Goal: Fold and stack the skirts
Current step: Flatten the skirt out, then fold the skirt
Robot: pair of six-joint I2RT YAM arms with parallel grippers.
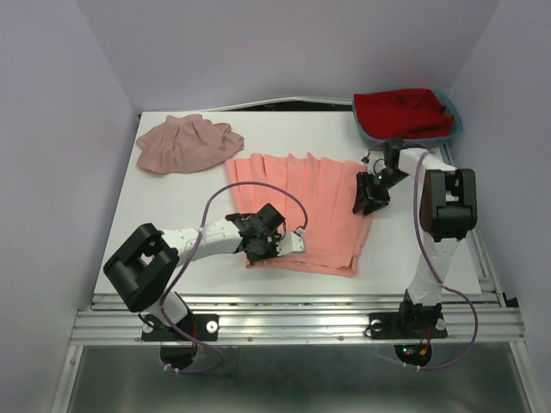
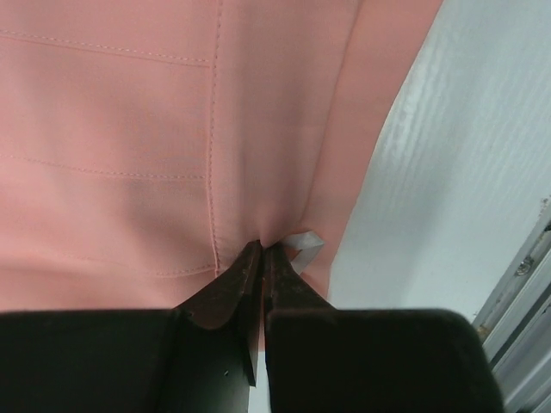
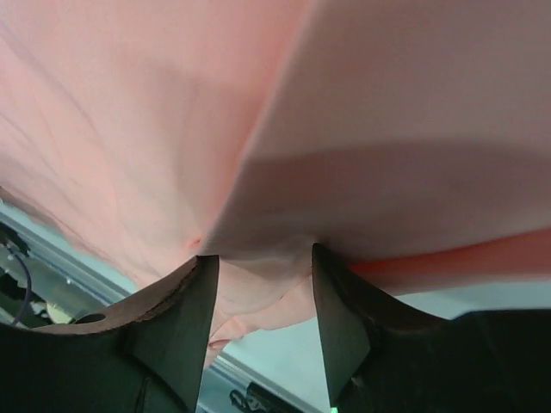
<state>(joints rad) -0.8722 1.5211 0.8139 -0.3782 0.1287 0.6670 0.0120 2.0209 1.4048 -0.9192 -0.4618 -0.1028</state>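
Observation:
The salmon-coral pleated skirt lies fanned out flat in the middle of the table. The smaller mauve-pink gathered skirt lies bunched at the back left. My left gripper is at the coral skirt's near left corner. In the left wrist view it is shut on the coral fabric beside a white label. My right gripper is at the skirt's right edge. In the right wrist view it has its jaws apart, with the coral fabric between and over the fingertips.
A teal basket holding red cloth stands at the back right, just behind the right arm. White table lies left of the coral skirt. Purple walls close in the left, back and right. A metal rail runs along the near edge.

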